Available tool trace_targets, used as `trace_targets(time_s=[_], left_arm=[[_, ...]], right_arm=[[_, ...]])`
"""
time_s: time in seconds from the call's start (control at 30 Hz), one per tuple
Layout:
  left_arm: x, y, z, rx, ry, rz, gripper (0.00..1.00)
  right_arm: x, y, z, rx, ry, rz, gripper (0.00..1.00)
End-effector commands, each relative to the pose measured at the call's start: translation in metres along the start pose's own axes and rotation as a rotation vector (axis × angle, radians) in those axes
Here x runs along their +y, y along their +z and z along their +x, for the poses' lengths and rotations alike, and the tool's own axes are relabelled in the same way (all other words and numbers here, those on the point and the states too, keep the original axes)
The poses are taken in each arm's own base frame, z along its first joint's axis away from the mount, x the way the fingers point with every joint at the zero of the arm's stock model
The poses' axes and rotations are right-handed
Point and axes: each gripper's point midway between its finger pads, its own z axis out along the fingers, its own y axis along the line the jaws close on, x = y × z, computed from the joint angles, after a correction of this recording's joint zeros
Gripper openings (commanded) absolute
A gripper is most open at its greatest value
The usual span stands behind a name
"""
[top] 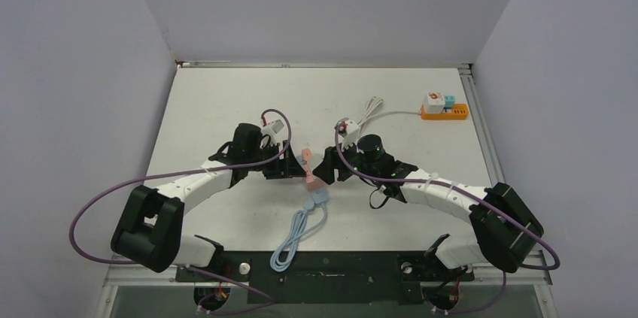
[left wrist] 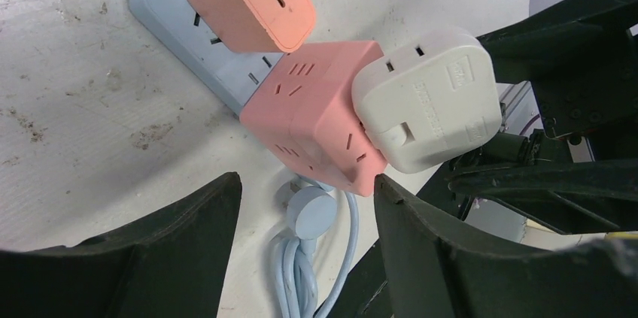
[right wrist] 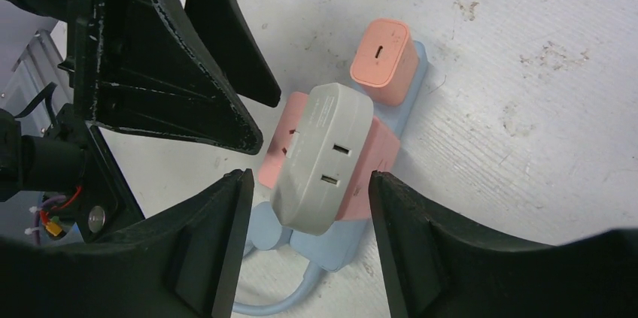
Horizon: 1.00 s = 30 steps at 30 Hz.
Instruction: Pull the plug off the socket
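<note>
The left gripper sits on the left with its jaws roughly half apart and nothing clamped. The pink socket cube lies just ahead of it, one corner reaching in between the jaws. The white plug is seated on that cube, mid-table between the two arms. The right gripper, likewise partly open and empty, straddles the plug's near end. The plug's long axis runs along the jaws, so this arm looks better placed to pull.
</note>
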Motion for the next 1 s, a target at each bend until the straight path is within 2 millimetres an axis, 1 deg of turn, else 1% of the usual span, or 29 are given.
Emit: trace_targets(time_s=[0.0,0.23,0.43,0.57,0.63,0.77,0.83,0.9,0.97], left_arm=[[-0.008,0.002,-0.015,-0.021,0.01,0.012,0.61],[-0.003,0.012,-0.012,0.029,-0.023,0.006,0.59],[-0.002,0.013,-0.011,0.037,-0.024,0.001,0.57],[-0.002,0.013,-0.011,0.039,-0.026,0.003,0.53],[-0.002,0.013,-0.011,0.04,-0.027,0.003,0.51],[-0.003,0.013,-0.011,0.04,-0.027,0.008,0.48],[-0.004,0.013,-0.011,0.04,-0.028,0.014,0.47],[-0.005,0.014,-0.01,0.043,-0.031,0.021,0.46],[-0.005,0.015,-0.008,0.051,-0.04,0.028,0.45]], right_arm=[[0.027,0.005,-0.021,-0.06,-0.025,-0.107,0.58],[0.043,0.001,-0.025,-0.08,-0.07,-0.144,0.58],[0.059,-0.002,-0.023,-0.088,-0.125,-0.181,0.58],[0.061,-0.003,-0.023,-0.104,-0.153,-0.158,0.58],[0.058,-0.004,-0.025,-0.122,-0.16,-0.126,0.57],[0.05,-0.008,-0.029,-0.161,-0.17,-0.048,0.53],[0.039,-0.007,-0.031,-0.175,-0.152,0.028,0.47],[0.024,-0.006,-0.031,-0.171,-0.132,0.114,0.38],[0.019,-0.003,-0.029,-0.156,-0.135,0.146,0.37]])
